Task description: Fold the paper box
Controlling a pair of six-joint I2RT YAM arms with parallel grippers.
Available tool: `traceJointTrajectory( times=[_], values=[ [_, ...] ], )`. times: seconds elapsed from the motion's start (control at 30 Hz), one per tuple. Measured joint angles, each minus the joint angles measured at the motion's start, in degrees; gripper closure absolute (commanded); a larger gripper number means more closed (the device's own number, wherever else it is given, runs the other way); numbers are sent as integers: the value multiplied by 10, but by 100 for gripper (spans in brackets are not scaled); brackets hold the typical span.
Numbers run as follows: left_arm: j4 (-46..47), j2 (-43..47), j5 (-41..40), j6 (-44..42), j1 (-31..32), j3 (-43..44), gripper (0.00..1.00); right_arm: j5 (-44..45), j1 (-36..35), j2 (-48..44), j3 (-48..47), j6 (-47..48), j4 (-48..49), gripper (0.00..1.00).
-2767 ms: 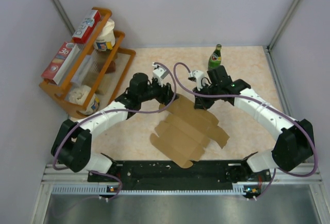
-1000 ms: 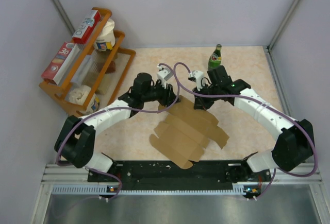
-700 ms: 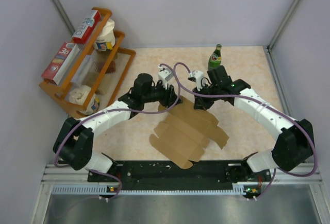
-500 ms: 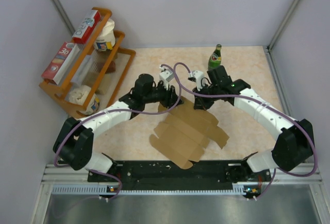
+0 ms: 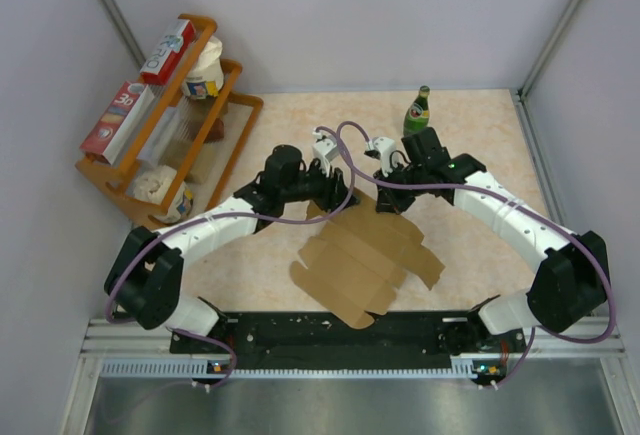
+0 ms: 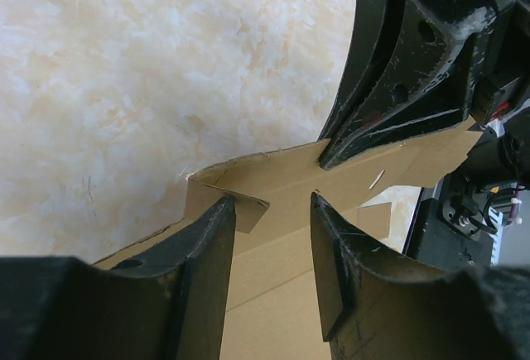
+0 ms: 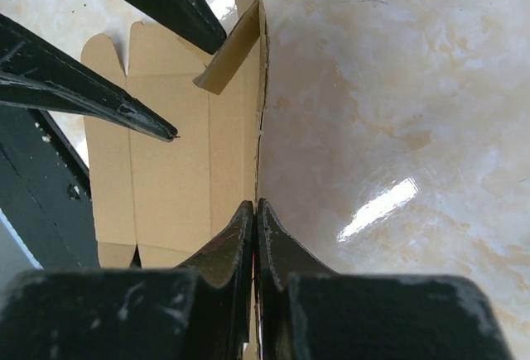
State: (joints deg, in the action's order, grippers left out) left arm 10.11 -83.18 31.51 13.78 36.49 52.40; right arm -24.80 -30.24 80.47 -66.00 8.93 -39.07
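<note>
Now the box (image 5: 362,255) slopes down towards the near side, between the two arms. Right tool (image 7: 254,204) pinches its raised far edge tight. Left tool (image 6: 273,203) stands partly open, its fingers over a corner flap, gripping nothing.

- Left arm (image 5: 200,230): shoulder at near-left, elbow swung outward, forearm reaching inward toward table centre.
- Left gripper (image 6: 272,211): jaws parted, moderate gap, tips angled down.
- Right arm (image 5: 510,217): mirrored pose, elbow out to right, forearm reaching inward.
- Right gripper (image 7: 255,207): jaws pressed together, pinching upright edge of paper box (image 7: 166,145).
- Both grippers near each other, tips not touching.
</note>
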Motion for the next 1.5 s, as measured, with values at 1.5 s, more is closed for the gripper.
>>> traceJointTrajectory(
  times=[1.5],
  values=[
    [-58,117,-186,39,-150,-13,37,167,-45,-83,60,121,72,100]
  ],
)
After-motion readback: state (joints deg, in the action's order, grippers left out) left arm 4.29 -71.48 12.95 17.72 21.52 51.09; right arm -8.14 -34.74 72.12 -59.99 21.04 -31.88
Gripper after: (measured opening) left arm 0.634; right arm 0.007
